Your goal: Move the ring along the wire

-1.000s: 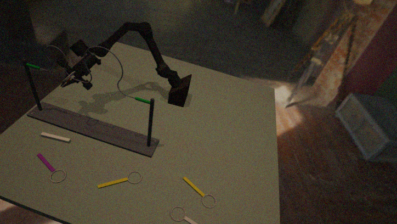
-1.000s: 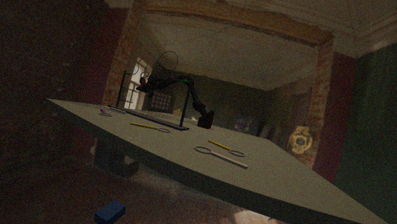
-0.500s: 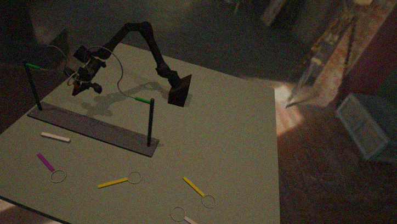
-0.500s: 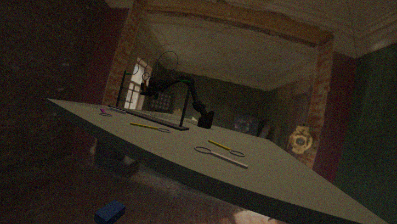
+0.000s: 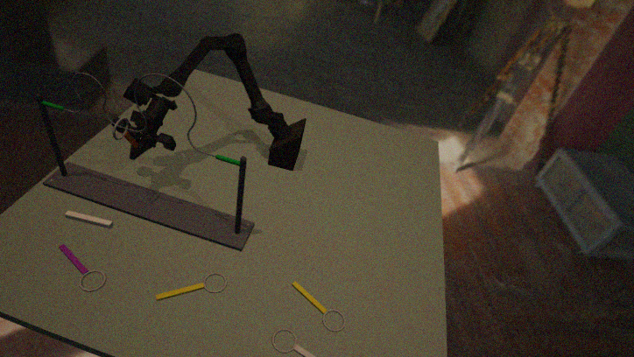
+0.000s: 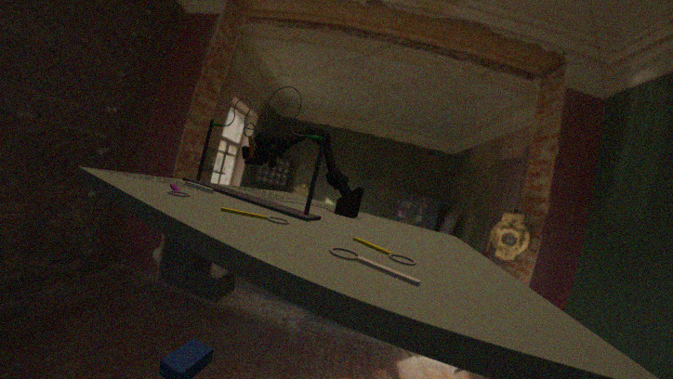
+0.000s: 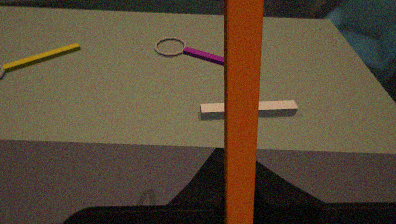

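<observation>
My gripper (image 5: 135, 143) (image 6: 257, 152) (image 7: 225, 156) is shut on the orange handle (image 5: 128, 136) (image 7: 243, 100) of the ring (image 5: 114, 129). It holds the ring in the air above the grey base plate (image 5: 146, 206) (image 7: 75, 175), between the two black posts and nearer the left post (image 5: 52, 137). The thin grey wire (image 5: 193, 110) loops around this spot; I cannot tell whether the ring touches it. The green parts sit at the left post's top (image 5: 52, 105) (image 6: 217, 123) and at the right post's top (image 5: 227, 159) (image 6: 312, 137). In the wrist view the handle stands upright across the middle.
Loose on the table lie a magenta-handled ring (image 5: 71, 258) (image 7: 202, 55), two yellow-handled rings (image 5: 179, 290) (image 5: 309, 297), a white bar (image 5: 88, 218) (image 7: 280, 106) and a pale-handled ring (image 5: 284, 340). The right post (image 5: 240, 195) stands at the plate's near end.
</observation>
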`<state>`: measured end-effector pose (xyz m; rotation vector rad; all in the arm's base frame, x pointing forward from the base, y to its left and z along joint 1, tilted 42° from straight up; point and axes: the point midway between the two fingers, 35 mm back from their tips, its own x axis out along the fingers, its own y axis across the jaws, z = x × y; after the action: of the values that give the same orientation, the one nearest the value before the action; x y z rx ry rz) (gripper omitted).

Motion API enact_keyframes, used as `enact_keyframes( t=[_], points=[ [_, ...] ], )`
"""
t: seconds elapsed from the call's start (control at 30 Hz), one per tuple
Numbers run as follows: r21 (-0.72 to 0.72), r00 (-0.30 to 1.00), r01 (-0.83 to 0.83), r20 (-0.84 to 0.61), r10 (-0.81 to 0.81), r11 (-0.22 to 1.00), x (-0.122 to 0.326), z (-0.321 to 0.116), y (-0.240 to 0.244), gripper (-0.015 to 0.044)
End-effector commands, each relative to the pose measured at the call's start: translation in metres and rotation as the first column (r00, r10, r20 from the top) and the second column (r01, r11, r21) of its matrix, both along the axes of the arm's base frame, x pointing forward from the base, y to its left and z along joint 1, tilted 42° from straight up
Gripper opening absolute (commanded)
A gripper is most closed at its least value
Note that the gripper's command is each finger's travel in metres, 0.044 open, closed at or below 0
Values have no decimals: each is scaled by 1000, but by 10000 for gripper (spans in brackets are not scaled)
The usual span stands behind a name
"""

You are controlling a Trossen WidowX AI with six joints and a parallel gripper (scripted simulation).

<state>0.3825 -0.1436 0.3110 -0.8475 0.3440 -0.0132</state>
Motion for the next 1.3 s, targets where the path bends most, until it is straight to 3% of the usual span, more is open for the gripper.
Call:
enact_keyframes(
  t=[0.0, 0.87, 1.27],
  points=[
    [33, 1000, -11, -1, 11, 999, -1, -3, 7, -150],
    [147, 999, -25, -28, 30, 989, -6, -31, 35, -150],
    [286, 997, -32, -55, 49, 958, -9, -49, 58, -150]
  ],
)
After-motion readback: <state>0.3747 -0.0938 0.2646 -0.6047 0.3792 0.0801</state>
